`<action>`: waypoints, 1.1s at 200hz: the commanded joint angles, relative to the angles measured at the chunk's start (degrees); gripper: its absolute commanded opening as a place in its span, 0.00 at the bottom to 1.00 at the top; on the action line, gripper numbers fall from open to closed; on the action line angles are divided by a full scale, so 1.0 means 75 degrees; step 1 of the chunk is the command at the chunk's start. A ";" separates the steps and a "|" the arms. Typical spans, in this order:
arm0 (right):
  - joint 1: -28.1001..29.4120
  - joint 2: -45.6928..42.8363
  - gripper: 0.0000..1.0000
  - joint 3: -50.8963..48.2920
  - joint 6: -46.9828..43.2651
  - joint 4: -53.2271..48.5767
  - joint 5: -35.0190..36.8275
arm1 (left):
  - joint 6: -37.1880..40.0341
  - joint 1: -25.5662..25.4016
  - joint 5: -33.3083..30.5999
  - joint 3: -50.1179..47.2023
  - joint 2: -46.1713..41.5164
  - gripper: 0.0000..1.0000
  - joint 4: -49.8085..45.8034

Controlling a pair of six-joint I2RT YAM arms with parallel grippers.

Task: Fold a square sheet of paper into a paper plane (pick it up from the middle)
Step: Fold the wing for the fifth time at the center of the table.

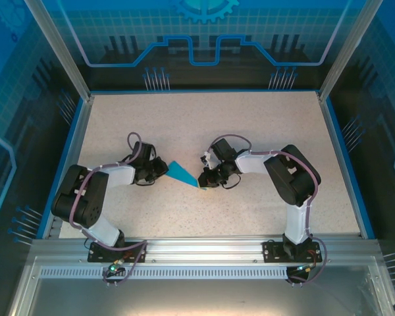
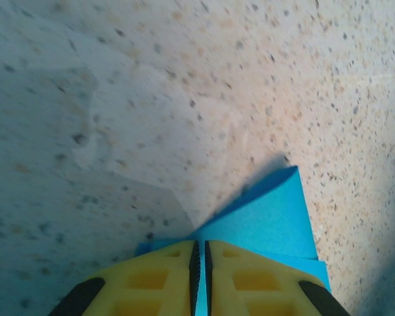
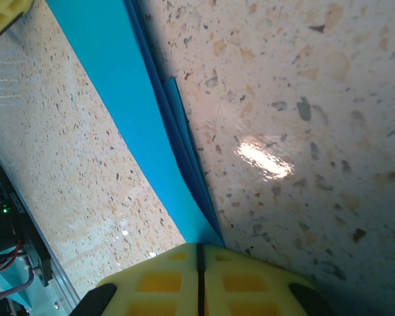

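Blue printed walls and metal posts enclose a speckled beige table (image 1: 204, 125). From above, the left arm (image 1: 85, 197) and right arm (image 1: 293, 178) both bend inward, with their grippers facing each other near the table's middle. Between them lies the paper (image 1: 182, 172), bright blue and folded into a narrow wedge that tapers toward the right arm.

The top view gives that whole outline but hides the jaws. The wrist views show the grips. In the left wrist view, the left gripper (image 2: 199, 276) has its yellow fingers (image 2: 158, 280) pressed nearly together on the wide end of the paper, and a thin blue strip shows in the seam. A flap rises beyond the fingers, lifted off the table. In the right wrist view, the right gripper (image 3: 199, 276) is closed on the pointed tip. Stacked layers run along the paper's edge there, and the left gripper's yellow fingertip sits at the far end.
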 commanded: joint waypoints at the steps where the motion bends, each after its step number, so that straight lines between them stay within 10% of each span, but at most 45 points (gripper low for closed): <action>1: 0.0010 0.0652 0.08 -0.0370 -0.0129 -0.0868 0.1225 | 0.0280 0.0333 -0.0721 -0.0142 -0.0140 0.17 -0.0437; 119: 0.0151 0.0460 0.11 -0.0309 -0.0109 -0.0683 0.1175 | 0.0416 -0.0664 -0.0207 0.0089 -0.2586 0.27 -0.1615; 220: 0.0153 0.0311 0.11 -0.0394 -0.0073 -0.0636 0.1198 | 0.0047 -0.1768 -0.0088 0.0058 -0.1097 0.17 -0.0318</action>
